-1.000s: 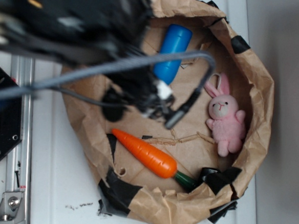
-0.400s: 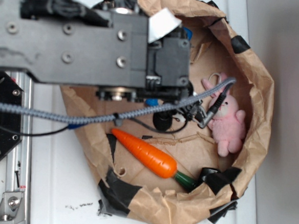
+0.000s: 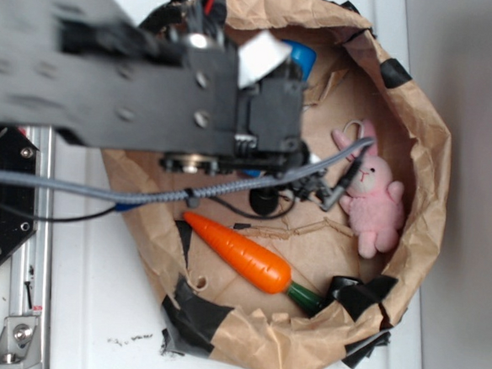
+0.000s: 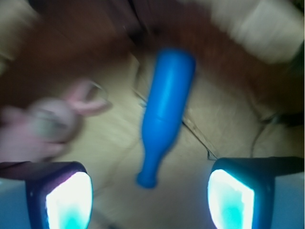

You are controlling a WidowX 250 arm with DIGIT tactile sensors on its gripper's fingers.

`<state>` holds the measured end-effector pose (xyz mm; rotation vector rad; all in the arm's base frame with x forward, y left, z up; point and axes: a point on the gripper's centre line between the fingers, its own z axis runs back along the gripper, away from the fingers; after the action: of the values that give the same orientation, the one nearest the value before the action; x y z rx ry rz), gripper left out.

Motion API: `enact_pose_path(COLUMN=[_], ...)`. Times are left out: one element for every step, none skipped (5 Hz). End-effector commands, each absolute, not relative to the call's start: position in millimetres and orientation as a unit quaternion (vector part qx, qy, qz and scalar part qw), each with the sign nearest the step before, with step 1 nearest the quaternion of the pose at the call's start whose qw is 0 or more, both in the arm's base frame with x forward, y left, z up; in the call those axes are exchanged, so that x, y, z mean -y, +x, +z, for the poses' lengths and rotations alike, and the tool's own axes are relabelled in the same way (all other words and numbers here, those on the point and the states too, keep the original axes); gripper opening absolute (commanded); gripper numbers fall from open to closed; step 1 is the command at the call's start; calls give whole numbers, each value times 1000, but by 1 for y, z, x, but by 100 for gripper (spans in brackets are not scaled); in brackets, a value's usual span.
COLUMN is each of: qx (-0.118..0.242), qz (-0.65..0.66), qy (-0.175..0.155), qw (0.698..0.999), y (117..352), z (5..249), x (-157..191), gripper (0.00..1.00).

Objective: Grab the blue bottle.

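The blue bottle (image 4: 164, 112) lies on the brown paper in the wrist view, its neck pointing toward me and its flared lip just ahead of the gap between my fingers. My gripper (image 4: 150, 200) is open, with nothing between its pads (image 4: 69, 202). In the exterior view the arm covers most of the blue bottle (image 3: 301, 55); only its base end shows at the top of the paper nest (image 3: 433, 164). The gripper itself is hidden under the arm there.
A pink plush bunny (image 3: 372, 197) lies at the nest's right side, also seen blurred as the bunny (image 4: 45, 124) to my left. An orange carrot (image 3: 241, 253) lies toward the nest's front. A grey cable (image 3: 102, 191) crosses below the arm.
The arm has swung over the bottle and covered most of it, then shifted slightly left. The carrot and bunny have not moved.
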<state>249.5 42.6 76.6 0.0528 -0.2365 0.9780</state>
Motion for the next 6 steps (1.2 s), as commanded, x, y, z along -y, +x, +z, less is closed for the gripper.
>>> enact_pose_path(qx=[133,149,151,138,123,128], qz=[510,509,494,489,463,402], qy=[54,78,104,101,56,-9], qw=[848,844,850,855,876,907], y=[254,253,265,269,271,275], z=[53,53,38,29,44,86], x=[-81,-96,-111,-106,-86,-57], gripper=[100,100,100,0,0,0])
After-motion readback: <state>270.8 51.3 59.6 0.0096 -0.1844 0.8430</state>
